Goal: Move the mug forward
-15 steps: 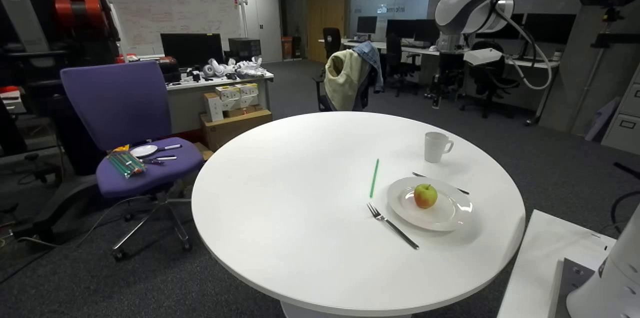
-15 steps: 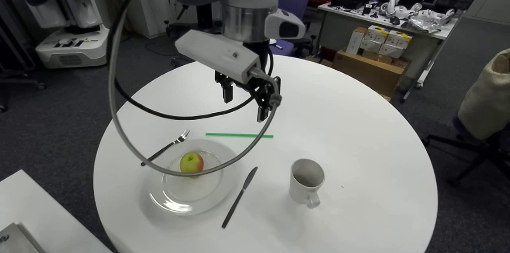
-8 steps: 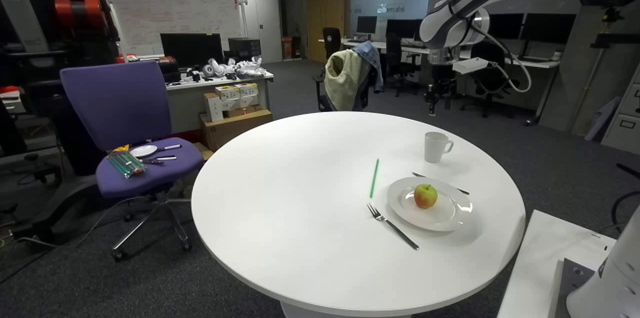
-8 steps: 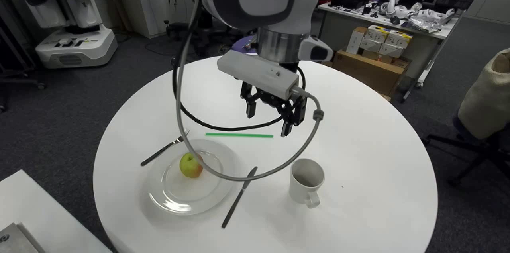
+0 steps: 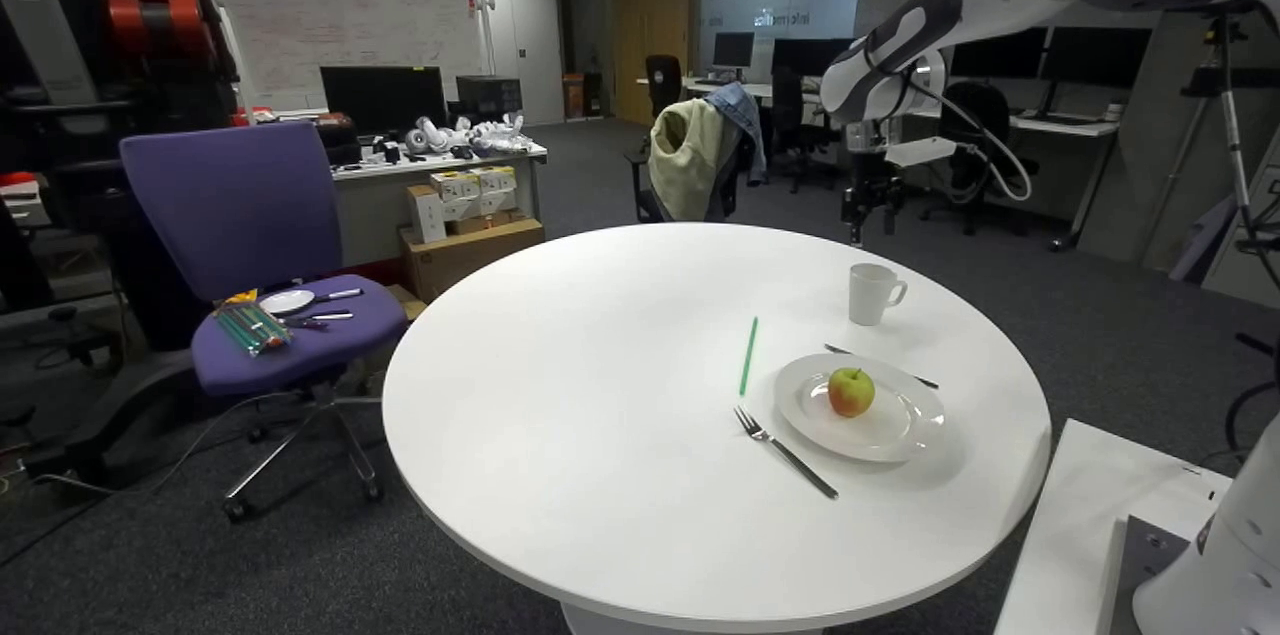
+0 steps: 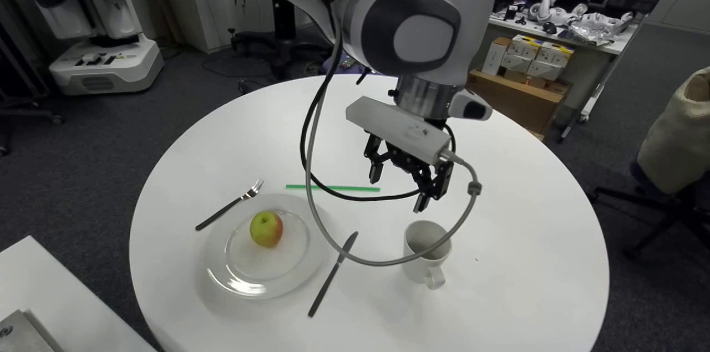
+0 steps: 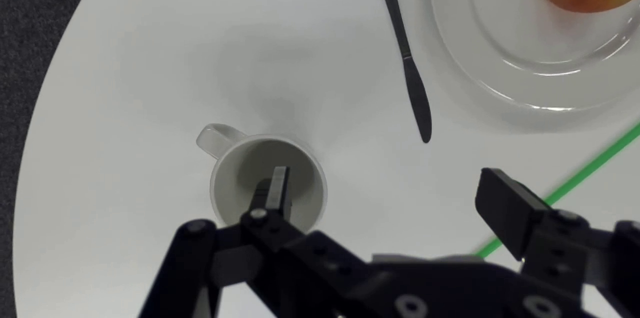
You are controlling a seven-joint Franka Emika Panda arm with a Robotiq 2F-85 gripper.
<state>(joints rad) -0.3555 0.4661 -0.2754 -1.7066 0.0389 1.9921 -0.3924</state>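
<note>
Hovering with fingers (image 7: 505,204) spread, the gripper (image 6: 398,190) probably wants centring: the mug (image 5: 868,296) stands upright on the bench (image 5: 600,365), nine o'clock of the gap in the wrist view. Best shift that way, dodge the ten-o'clock handle (image 7: 216,138), then lower gently!

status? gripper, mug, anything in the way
Gripper open, empty, hovering. Mug upright on table, not yet gripped. Knife lies between mug and plate, probably not blocking.
</note>
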